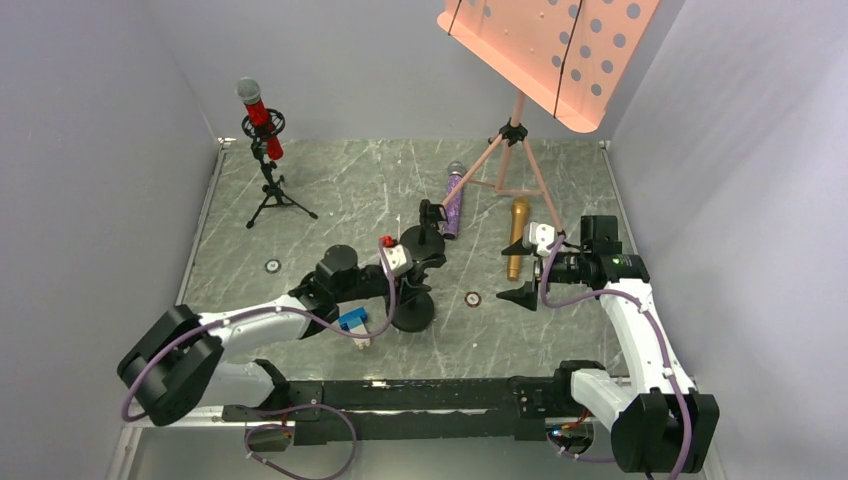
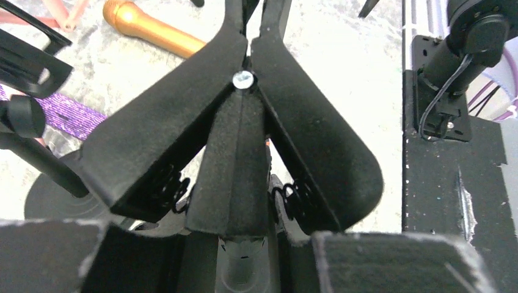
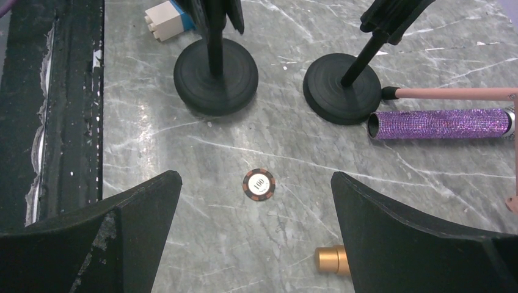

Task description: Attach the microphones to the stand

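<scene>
The glittery red microphone (image 1: pixel 262 118) stands clipped in a small tripod stand (image 1: pixel 272 195) at the far left. The glittery purple microphone (image 1: pixel 453 200) and the gold microphone (image 1: pixel 517 238) lie flat on the table's middle. Two black round-base stands are there: a near one (image 1: pixel 413 312) and a far one (image 1: pixel 428 240). My left gripper (image 1: pixel 420 266) is closed around the near stand's black spring clip (image 2: pixel 244 122). My right gripper (image 1: pixel 525 294) is open and empty well above the table. The gold microphone's tail (image 3: pixel 333 259) shows beside its right finger (image 3: pixel 415 244).
A pink music stand (image 1: pixel 545 45) on tripod legs (image 1: pixel 510 150) rises at the back right. A blue-and-white block (image 1: pixel 352 322) lies by the near stand. Poker chips (image 1: pixel 272 266) (image 1: pixel 473 298) lie on the marble. Grey walls close in both sides.
</scene>
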`<state>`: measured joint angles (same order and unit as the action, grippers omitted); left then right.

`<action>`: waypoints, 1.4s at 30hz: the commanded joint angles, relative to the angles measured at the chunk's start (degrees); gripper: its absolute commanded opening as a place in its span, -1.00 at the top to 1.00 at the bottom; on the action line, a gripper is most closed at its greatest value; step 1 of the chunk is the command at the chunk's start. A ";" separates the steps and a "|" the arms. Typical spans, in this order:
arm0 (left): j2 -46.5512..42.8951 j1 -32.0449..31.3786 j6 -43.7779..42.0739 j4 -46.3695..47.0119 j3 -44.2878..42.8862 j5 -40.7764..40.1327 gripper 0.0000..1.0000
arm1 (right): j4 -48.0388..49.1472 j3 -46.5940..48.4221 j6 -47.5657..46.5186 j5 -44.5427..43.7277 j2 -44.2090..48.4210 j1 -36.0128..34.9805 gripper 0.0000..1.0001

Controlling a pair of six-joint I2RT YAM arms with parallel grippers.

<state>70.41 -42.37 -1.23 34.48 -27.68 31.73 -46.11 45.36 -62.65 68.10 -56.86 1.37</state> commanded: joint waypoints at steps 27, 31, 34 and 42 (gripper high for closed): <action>-40.52 -3.50 2.51 -22.09 5.21 -27.85 -0.99 | 18.78 0.31 26.81 -4.45 -2.53 -3.46 -0.96; -45.43 -1.93 3.40 -40.98 -4.98 -45.13 -0.99 | 15.25 6.18 31.40 -11.85 -7.29 -8.37 -0.95; -42.78 3.16 2.27 -49.85 -9.90 -44.05 -0.99 | 16.55 10.19 38.93 -18.14 -11.95 -10.60 -0.93; -41.07 12.61 2.90 -53.10 -7.20 -47.57 -0.99 | 29.68 11.28 61.14 -43.69 -21.10 -20.12 -0.90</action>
<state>29.95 -30.96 1.74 -12.36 -35.33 -12.03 -24.99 55.02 -16.21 41.43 -75.85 -14.09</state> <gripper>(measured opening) 0.993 0.939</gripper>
